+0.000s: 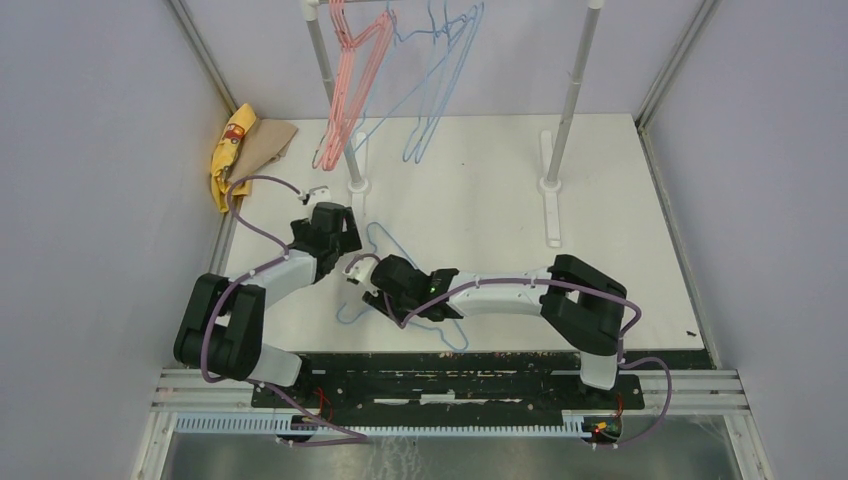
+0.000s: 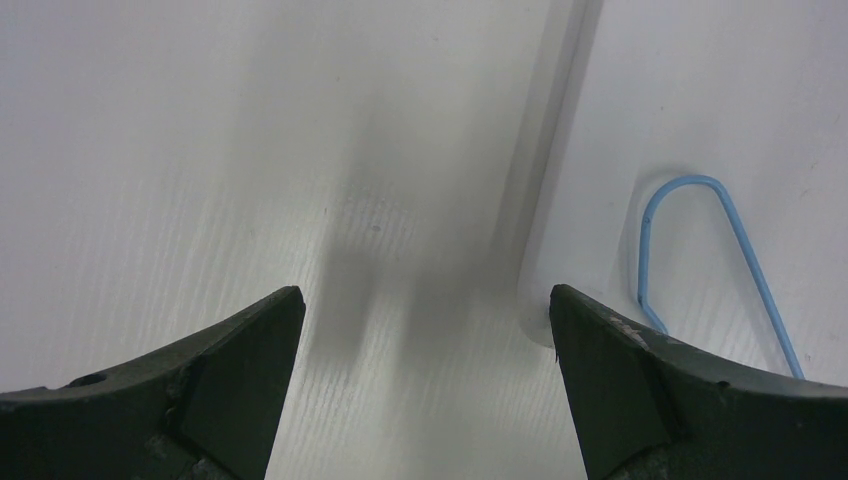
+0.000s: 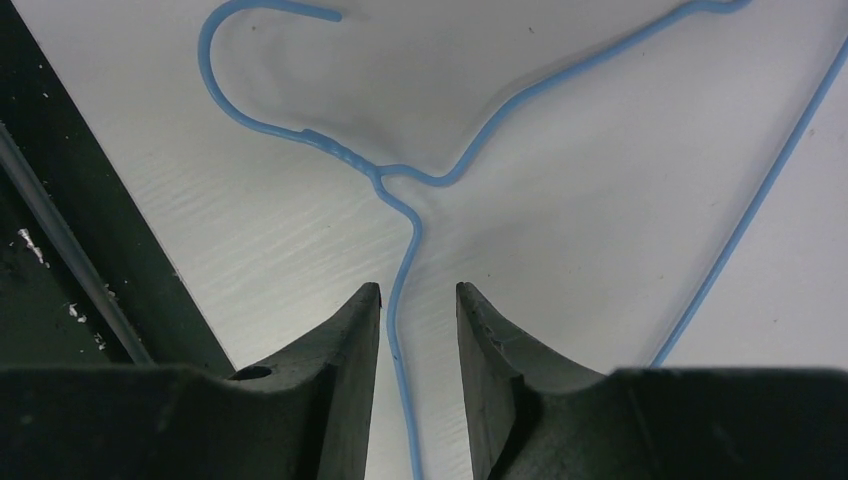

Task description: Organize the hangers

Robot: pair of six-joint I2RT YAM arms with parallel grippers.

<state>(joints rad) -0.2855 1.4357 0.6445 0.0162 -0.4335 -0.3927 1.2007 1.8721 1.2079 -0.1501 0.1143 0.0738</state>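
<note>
Against the left wall, a yellow cloth and a brown sheet lie crumpled; what they are is hard to make out. Right of them stands a white rack, its rail cut off at the upper edge of the top view, so the hooks of the pink hangers and the light blue hangers on it mostly go unseen. Nearer, a loose hanger, also blue, lies flat mid-counter, much of it covered by the right arm.

The left end effector is spread wide over bare counter with nothing between its fingers; a rounded corner of the loose hanger shows just off its right finger, beside the rack's foot. The right end effector is narrowed astride the hanger's wire just below the twisted neck, the hook curling ahead to the left; whether either finger touches the wire I cannot tell.

White counter, a dark scuffed strip along its near edge, pale grey walls around
</note>
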